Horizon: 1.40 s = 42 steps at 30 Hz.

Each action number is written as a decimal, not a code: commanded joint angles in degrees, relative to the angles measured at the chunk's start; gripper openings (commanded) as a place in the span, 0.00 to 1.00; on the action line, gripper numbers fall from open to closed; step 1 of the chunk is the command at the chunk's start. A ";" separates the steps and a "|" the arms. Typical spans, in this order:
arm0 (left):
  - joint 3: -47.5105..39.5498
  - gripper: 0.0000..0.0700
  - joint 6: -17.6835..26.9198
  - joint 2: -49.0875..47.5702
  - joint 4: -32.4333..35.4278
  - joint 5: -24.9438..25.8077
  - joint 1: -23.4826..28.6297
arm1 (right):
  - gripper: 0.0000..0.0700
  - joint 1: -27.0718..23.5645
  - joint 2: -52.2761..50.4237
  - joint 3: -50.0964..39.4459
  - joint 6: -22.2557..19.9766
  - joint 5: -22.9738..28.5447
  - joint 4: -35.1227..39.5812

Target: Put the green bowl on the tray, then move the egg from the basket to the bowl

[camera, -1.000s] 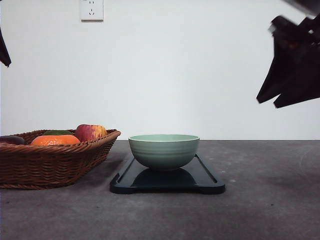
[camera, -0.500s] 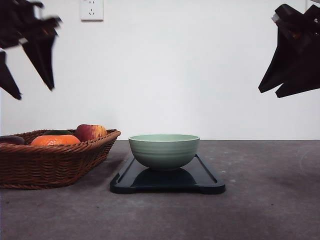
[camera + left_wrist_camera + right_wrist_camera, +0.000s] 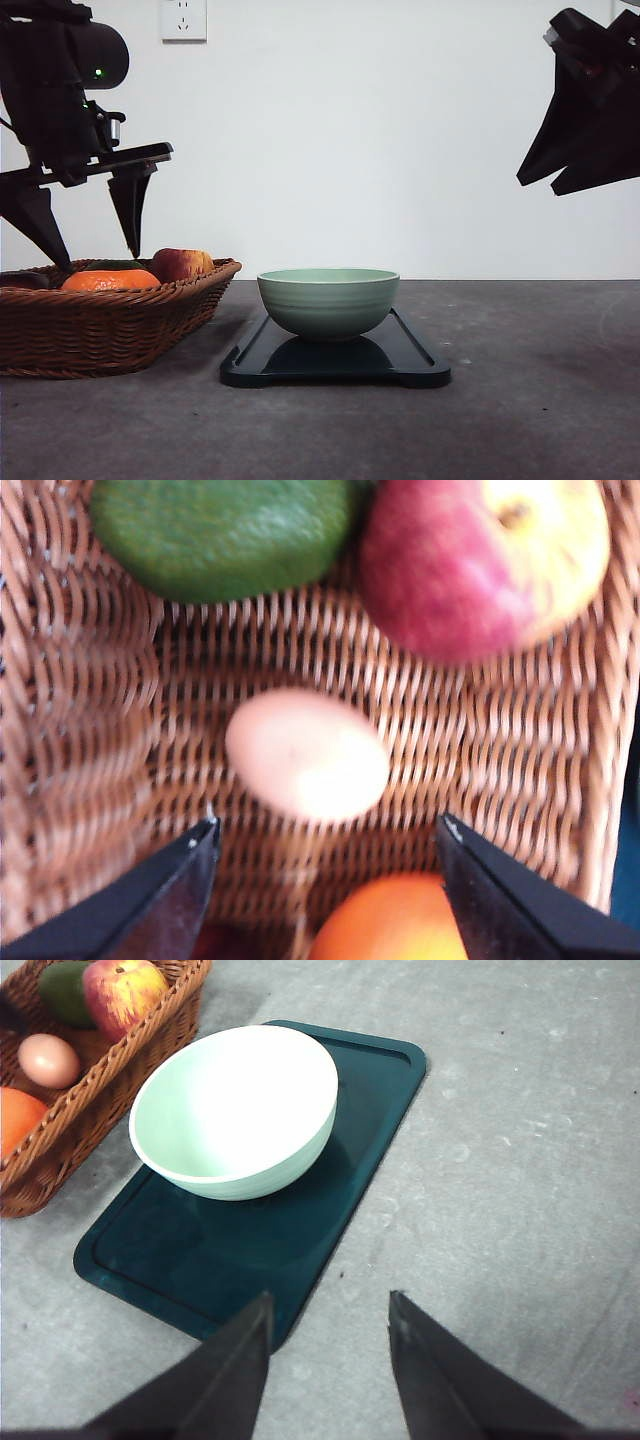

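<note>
On the basket (image 3: 90, 730) weave, the egg (image 3: 306, 754) lies below the left gripper (image 3: 325, 880) tips (spread wide).

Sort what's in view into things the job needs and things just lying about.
Needed: bowl, tray, basket, egg, left hand.
Lying about: apple, orange, green fruit, wall socket.

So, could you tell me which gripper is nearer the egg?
Left. The left gripper hangs open just above the egg in the basket; the right gripper is raised, far off.
</note>
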 commanded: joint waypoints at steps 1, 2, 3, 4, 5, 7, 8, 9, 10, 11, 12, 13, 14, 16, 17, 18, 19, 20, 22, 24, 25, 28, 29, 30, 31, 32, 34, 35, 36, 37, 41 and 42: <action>1.57 0.62 -3.02 1.24 1.05 -0.15 -0.45 | 0.32 0.22 0.44 0.20 -0.60 0.04 0.57; 1.57 0.62 -3.17 1.37 1.65 -0.15 -0.52 | 0.32 0.22 0.44 0.20 -0.77 0.04 0.57; 1.57 0.62 -3.39 1.49 2.15 -0.16 -0.63 | 0.32 0.22 0.44 0.20 -0.87 0.04 0.57; 1.57 0.62 -3.77 1.59 2.50 -0.20 -0.81 | 0.32 0.22 0.44 0.20 -0.87 0.03 0.57; 1.57 0.62 -4.14 1.72 2.80 -0.22 -0.98 | 0.32 0.22 0.44 0.20 -0.88 0.02 0.57; 1.57 0.62 -4.76 2.10 3.16 -0.29 -1.32 | 0.32 0.22 0.44 0.20 -0.91 0.02 0.57; 1.57 0.62 -4.84 2.36 3.25 -0.51 -1.46 | 0.32 0.22 0.44 0.20 -1.00 0.02 0.57; 1.57 0.62 -4.93 2.62 3.34 -0.74 -1.60 | 0.32 0.22 0.44 0.20 -1.09 0.02 0.57; 1.57 0.62 -5.22 2.82 3.28 -1.32 -1.81 | 0.32 0.22 0.44 0.20 -1.09 0.02 0.57; 1.57 0.62 -5.50 3.03 3.21 -1.89 -2.01 | 0.32 0.22 0.44 0.20 -1.09 0.02 0.57; 1.57 0.62 -5.72 3.21 3.29 -2.01 -2.04 | 0.32 0.22 0.44 0.20 -1.10 0.02 0.58; 1.57 0.62 -5.94 3.38 3.37 -2.12 -2.07 | 0.32 0.22 0.44 0.20 -1.11 0.02 0.59; 1.57 0.62 -6.04 3.54 3.45 -2.15 -2.16 | 0.32 0.22 0.44 0.20 -1.10 0.02 0.58; 1.57 0.62 -6.14 3.86 3.54 -2.57 -2.29 | 0.32 0.22 0.44 0.20 -1.09 0.02 0.58; 1.57 0.62 -6.17 4.02 3.54 -3.07 -2.31 | 0.32 0.22 0.44 0.20 -1.09 0.02 0.59; 1.57 0.62 -6.18 4.25 3.53 -3.47 -2.32 | 0.32 0.22 0.44 0.20 -1.09 0.02 0.59; 1.57 0.62 -6.18 4.52 3.52 -3.80 -2.32 | 0.32 0.22 0.44 0.20 -1.09 0.02 0.59; 1.57 0.62 -6.19 4.82 3.53 -3.96 -2.32 | 0.32 0.22 0.44 0.20 -1.10 0.02 0.59; 1.57 0.62 -6.21 5.44 3.57 -4.03 -2.32 | 0.32 0.22 0.44 0.20 -1.11 0.02 0.59; 1.57 0.62 -6.21 6.00 3.64 -4.08 -2.32 | 0.32 0.22 0.44 0.20 -1.12 0.02 0.59; 1.57 0.62 -6.21 6.32 3.72 -4.11 -2.32 | 0.32 0.22 0.44 0.20 -1.14 0.02 0.59; 1.57 0.62 -6.20 6.81 3.91 -4.83 -2.32 | 0.32 0.22 0.44 0.20 -1.57 0.02 0.59; 1.57 0.62 -6.18 6.83 4.12 -5.57 -2.32 | 0.32 0.22 0.44 0.20 -1.66 0.02 0.59; 1.57 0.62 -6.16 6.85 4.34 -6.28 -2.32 | 0.32 0.22 0.44 0.20 -1.75 0.02 0.59; 1.57 0.62 -6.12 6.85 4.67 -6.43 -2.32 | 0.32 0.22 0.44 0.20 -1.76 0.02 0.59; 1.57 0.62 -6.08 6.85 5.00 -6.58 -2.32 | 0.32 0.22 0.44 0.20 -1.77 0.02 0.59; 1.57 0.62 -5.85 6.85 5.35 -6.62 -2.30 | 0.32 0.22 0.44 0.20 -1.85 0.02 0.59; 1.57 0.62 -5.67 6.87 5.36 -6.66 -2.31 | 0.32 0.22 0.44 0.20 -1.87 0.03 0.59; 1.57 0.62 -5.48 6.89 5.33 -6.70 -2.32 | 0.32 0.22 0.44 0.20 -1.90 0.04 0.59; 1.57 0.62 -5.16 6.90 5.43 -6.72 -2.32 | 0.32 0.22 0.44 0.20 -1.91 0.04 0.60; 1.57 0.62 -4.21 6.92 5.75 -7.41 -2.32 | 0.32 0.22 0.44 0.20 -1.92 0.04 0.65; 1.57 0.62 -4.23 6.92 5.72 -7.69 -2.32 | 0.32 0.22 0.44 0.20 -1.92 0.04 0.67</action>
